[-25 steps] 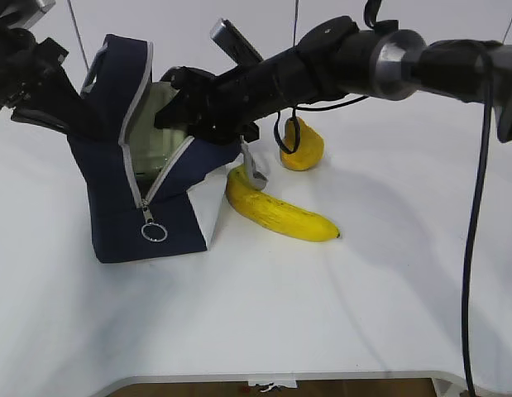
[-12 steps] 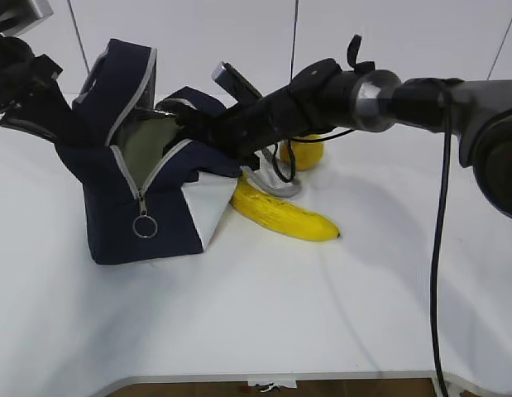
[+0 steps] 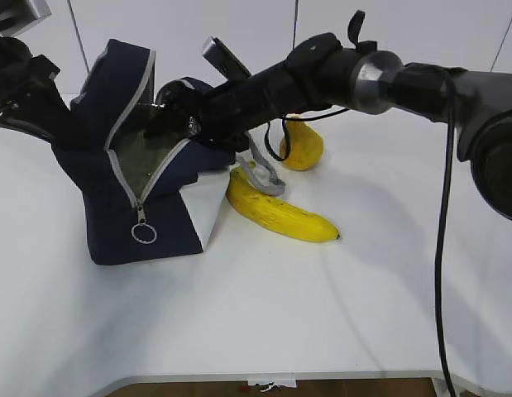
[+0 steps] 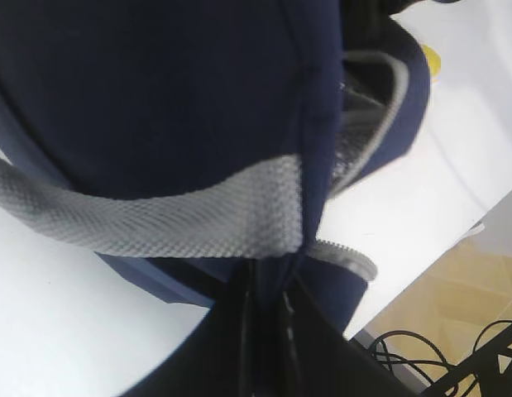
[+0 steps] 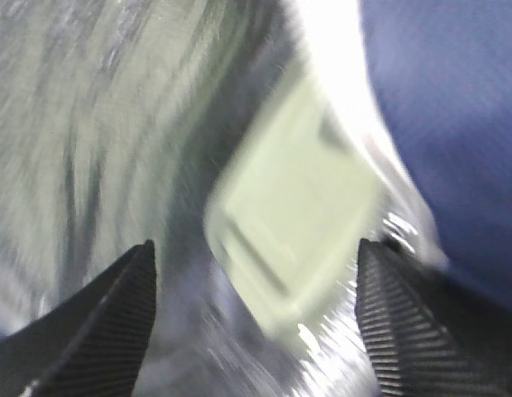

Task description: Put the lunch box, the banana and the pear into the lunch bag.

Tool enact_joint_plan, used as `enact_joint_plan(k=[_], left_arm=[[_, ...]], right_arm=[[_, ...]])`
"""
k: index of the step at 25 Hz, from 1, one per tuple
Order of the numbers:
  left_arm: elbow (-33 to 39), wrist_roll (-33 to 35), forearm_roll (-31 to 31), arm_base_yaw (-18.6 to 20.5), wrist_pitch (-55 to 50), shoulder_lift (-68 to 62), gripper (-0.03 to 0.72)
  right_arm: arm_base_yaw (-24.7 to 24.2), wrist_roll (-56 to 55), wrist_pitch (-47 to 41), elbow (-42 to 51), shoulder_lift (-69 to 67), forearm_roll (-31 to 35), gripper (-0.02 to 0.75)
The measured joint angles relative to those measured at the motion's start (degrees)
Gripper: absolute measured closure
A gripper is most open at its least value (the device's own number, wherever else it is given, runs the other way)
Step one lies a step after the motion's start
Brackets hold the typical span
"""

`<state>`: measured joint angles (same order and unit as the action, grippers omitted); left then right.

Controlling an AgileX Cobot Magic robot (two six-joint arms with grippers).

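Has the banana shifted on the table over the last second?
No. The banana lies in the same spot, its tip equally far from the pear.

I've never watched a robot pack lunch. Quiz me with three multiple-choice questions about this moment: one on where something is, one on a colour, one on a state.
1. Where is the lunch box?
A. inside the lunch bag
B. beside the pear
C. on the banana

2. What colour is the lunch box lid?
A. red
B. pale green
C. black

3. How is the right claw?
A. shut on the banana
B. shut on the pear
C. open, lunch box loose between its fingers

Answers: 1 A, the right wrist view shows it against the bag lining; 2 B, that view shows it; 3 C, neither finger touches it.
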<state>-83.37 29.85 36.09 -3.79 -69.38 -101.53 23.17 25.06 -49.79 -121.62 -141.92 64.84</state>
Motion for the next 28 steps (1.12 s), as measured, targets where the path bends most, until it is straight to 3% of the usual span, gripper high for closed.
enact_joint_plan(k=[3, 12, 16, 22, 28], left_arm=[[0.00, 0.00, 0.00, 0.00, 0.00, 0.00, 0.694], [0.00, 0.00, -0.10, 0.00, 0.00, 0.00, 0.694], [0.00, 0.00, -0.48, 0.00, 0.00, 0.00, 0.694], [0.00, 0.00, -1.74, 0.00, 0.00, 0.00, 0.694], [0.00, 0.00, -1.90, 0.00, 0.00, 0.00, 0.694]], right_arm=[[0.00, -2.82, -4.07, -4.10, 0.00, -4.45, 0.167], [0.00, -17.92, -19.92, -23.24, 0.00, -28.96, 0.156], [-0.10, -21.60, -20.97, -29.93, 0.26, -33.65, 0.157], [-0.10, -22.24, -21.86, -29.81, 3.27, -34.43, 0.169], [-0.10, -22.07, -21.98, -19.52, 11.92, -39.80, 0.172]])
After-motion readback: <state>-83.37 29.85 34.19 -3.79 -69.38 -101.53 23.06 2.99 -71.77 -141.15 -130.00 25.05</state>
